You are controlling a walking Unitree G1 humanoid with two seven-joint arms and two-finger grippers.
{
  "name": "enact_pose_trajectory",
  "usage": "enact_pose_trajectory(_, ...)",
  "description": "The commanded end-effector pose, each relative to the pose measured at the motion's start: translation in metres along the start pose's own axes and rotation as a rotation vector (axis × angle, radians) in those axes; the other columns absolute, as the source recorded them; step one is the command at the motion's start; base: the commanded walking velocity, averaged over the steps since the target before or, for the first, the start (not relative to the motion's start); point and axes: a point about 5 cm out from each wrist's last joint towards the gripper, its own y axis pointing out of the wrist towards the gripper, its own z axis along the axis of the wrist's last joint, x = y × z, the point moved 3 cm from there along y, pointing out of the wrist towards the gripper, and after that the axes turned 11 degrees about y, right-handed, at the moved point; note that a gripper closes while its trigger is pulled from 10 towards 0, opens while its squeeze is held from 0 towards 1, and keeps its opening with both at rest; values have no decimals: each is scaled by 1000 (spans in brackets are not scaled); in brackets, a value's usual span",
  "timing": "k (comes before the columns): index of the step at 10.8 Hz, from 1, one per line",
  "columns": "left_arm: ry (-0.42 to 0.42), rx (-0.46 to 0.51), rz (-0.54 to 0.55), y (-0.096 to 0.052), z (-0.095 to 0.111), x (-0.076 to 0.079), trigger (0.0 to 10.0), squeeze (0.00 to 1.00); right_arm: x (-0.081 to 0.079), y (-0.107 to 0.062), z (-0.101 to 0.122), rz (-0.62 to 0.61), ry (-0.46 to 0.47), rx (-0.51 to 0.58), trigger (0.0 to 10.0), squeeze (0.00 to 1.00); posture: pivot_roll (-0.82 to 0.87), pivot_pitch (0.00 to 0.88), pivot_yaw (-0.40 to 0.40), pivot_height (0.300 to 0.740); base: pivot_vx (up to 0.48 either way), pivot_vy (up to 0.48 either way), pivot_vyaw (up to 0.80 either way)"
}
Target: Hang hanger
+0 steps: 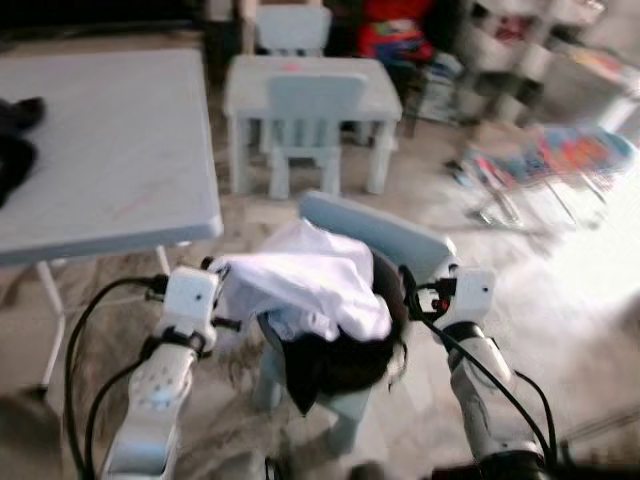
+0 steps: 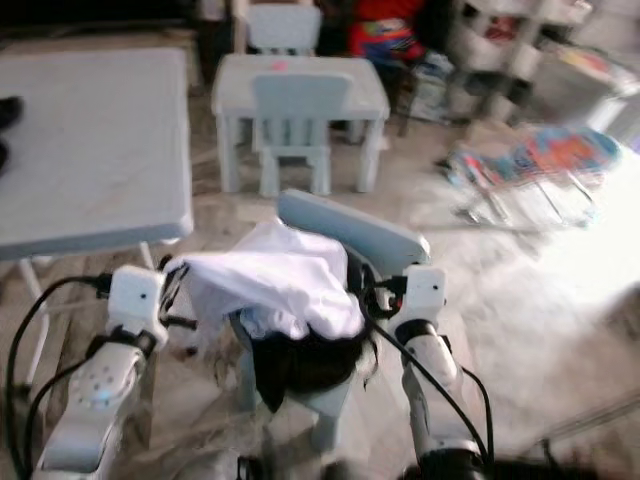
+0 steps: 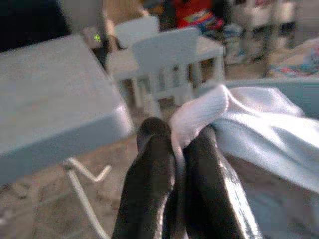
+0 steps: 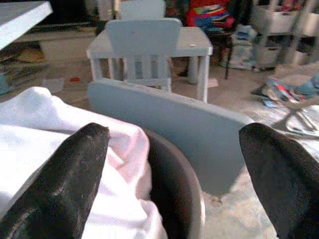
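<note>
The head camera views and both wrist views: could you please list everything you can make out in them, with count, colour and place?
White garment: one, white, heaped in a round grey tub on the small chair in front of the robot.
Dark garment: one, black, hanging under the white one on the same chair.
Small chair: one, pale blue, directly ahead, holding the tub of clothes.
Folding table: one, grey-white, ahead on the left.
Dark item: black, at the table's left edge; too blurred to identify.
Children's table: one, pale, farther back, with two matching chairs.
Colourful clutter: on the floor to the right, blurred.
Left gripper: black fingers pinched on the white garment's edge.
Right gripper: black fingers spread wide beside the garments.
</note>
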Motion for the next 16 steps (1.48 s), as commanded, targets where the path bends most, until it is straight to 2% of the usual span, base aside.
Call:
enact_pose_trajectory(1, 15, 0, -2, -1, 0, -3, 10000, 0, 2, 1, 0, -15, 6, 1, 10000, 0, -5, 0, -30, 740, 0, 454, 0)
enact_pose_trajectory(4, 23, 4, -3, 1, 1, -4, 10000, 0, 0, 4, 1, -10, 5, 6, 10000, 0, 0, 0, -27, 740, 0, 395, 0)
enact_pose_trajectory(6, 43, 30, 3, 3, 6, -4, 10000, 0, -2, 7, 2, -5, 7, 9, 10000, 0, 1, 0, -28, 740, 0, 0, 0)
enact_pose_trajectory(7, 35, 69, -24, 0, 10, -2, 4078, 0, -2, 8, 3, -3, 6, 12, 10000, 0, 1, 0, -28, 740, 0, 0, 0)
enact_pose_trajectory(8, 14, 127, -48, -2, 17, -2, 0, 0, -2, 9, 3, -3, 4, 12, 10000, 0, -1, 0, -30, 740, 0, 0, 0)
enact_pose_trajectory(9, 61, 47, -4, 2, 8, -5, 10000, 0, -2, 10, 3, -1, 0, 13, 10000, 0, -3, 0, -31, 740, 0, 0, 0)
enact_pose_trajectory(11, 38, 25, 7, 3, 3, -4, 10000, 0, 0, 9, 1, -7, -12, -1, 10000, 0, -9, 0, -40, 740, 0, 0, 0)
enact_pose_trajectory(13, 2, 12, -39, 1, 1, 6, 10000, 0, 6, 6, -2, -33, 3, -9, 10000, 0, -8, 0, -34, 740, 0, 0, -800)
enact_pose_trajectory(16, 11, 25, -71, 1, 4, 11, 10000, 0, 5, 8, 0, -28, -7, -5, 10000, 0, -16, 0, -26, 740, -288, 0, -800)
